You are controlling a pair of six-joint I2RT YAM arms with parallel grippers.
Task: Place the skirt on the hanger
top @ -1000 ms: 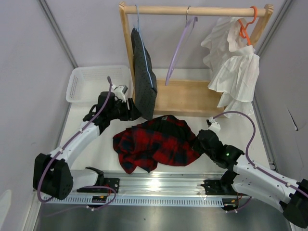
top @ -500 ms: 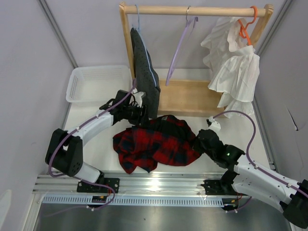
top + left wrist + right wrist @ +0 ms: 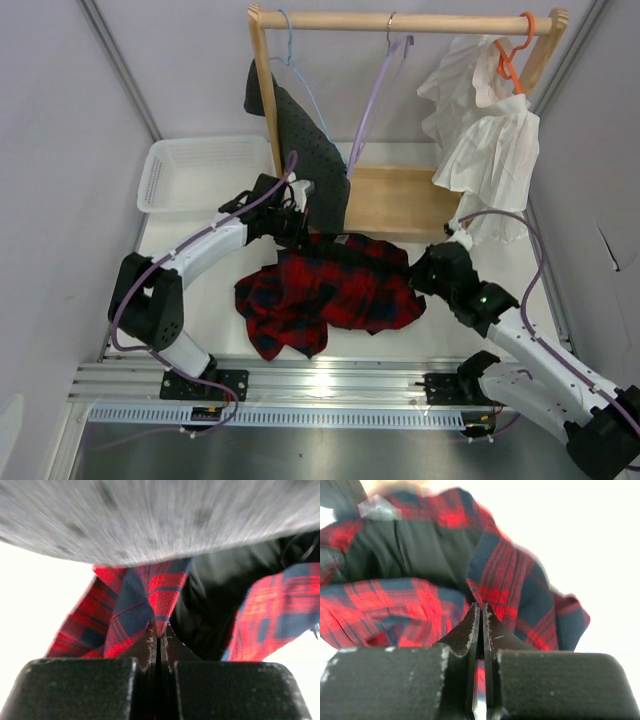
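clamped shut on a fold of the skirt w/ the left gripper, red + dark navy plaid, black lining showing just past the tips. same deal w/ the right gripper, pinched tight on a plaid edge, fabric bunched either side of it. crumpled in a heap btwn both grippers. hanger well beyond them, pale lilac, hooked on the rod. grey speckled garment right above the left one.

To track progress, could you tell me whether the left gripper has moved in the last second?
Yes. The left gripper has moved right, away from the white plastic basket, to the far edge of the red-and-navy plaid skirt, shut on it.
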